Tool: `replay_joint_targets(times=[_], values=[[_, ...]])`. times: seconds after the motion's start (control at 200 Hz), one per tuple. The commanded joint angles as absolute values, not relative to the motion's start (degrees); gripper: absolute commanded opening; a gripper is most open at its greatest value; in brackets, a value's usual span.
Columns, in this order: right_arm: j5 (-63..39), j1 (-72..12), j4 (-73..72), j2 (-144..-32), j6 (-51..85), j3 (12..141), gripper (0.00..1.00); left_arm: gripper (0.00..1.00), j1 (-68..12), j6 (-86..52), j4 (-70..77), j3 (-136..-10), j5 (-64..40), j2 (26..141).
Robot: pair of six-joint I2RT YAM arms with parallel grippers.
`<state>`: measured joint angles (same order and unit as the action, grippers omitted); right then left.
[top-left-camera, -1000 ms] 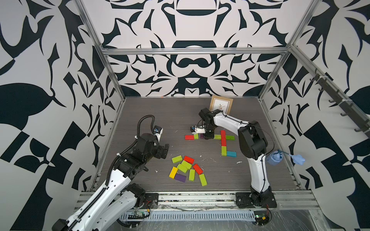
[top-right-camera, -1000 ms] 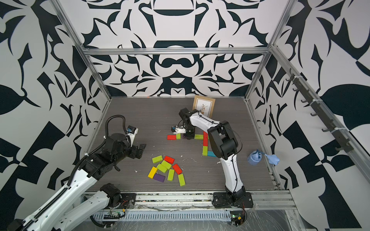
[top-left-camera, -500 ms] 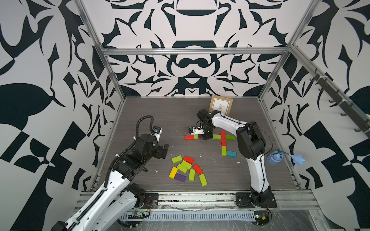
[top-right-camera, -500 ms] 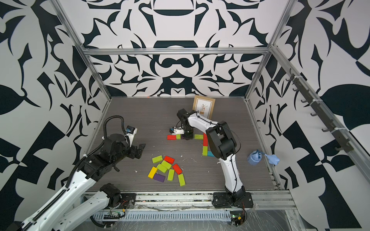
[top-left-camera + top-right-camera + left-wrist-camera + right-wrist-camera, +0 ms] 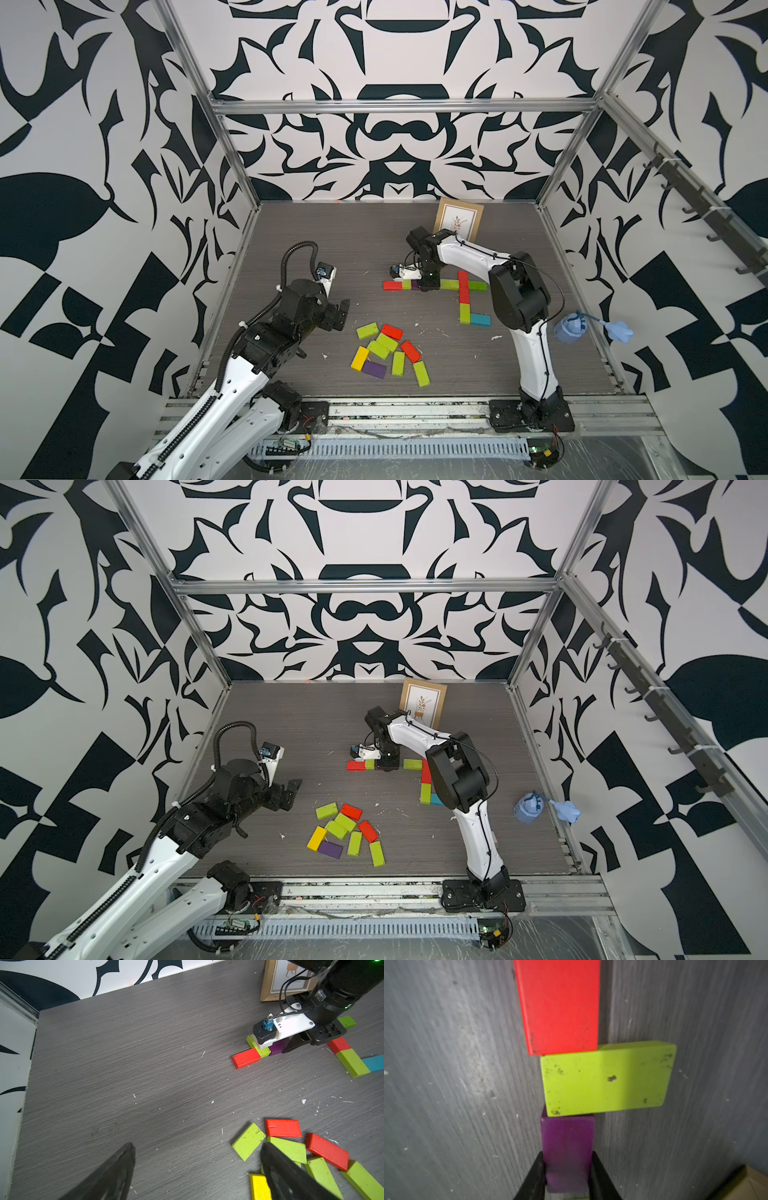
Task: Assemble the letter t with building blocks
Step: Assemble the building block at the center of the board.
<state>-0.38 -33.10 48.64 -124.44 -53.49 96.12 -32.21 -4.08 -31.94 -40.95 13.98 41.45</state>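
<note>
End effector, right: clenched across purple flat painted brick, long sides.
End effector, left: released.
Handling: probably light, stiff.

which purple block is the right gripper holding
The purple block in the far row, clamped by the right gripper; the other purple block lies loose in the pile.
</note>
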Motion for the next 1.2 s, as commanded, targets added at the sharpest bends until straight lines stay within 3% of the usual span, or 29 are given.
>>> replay_joint_targets(times=[0.0, 0.61, 1.195], values=[[0.3, -33.4, 48.0, -126.1, -53.0, 97.3, 0.1, 0.98, -32.0, -4.1, -31.4, -40.1, 14.2, 40.8], [2.8, -34.2, 47.0, -127.1, -52.1, 97.6, 0.37, 0.98, -32.0, -4.1, -31.3, -40.2, 14.2, 41.2], [0.1, -34.2, 46.7, -124.7, -49.7, 97.9, 0.48, 0.98, -32.0, -4.0, -31.3, -40.4, 13.3, 42.1]])
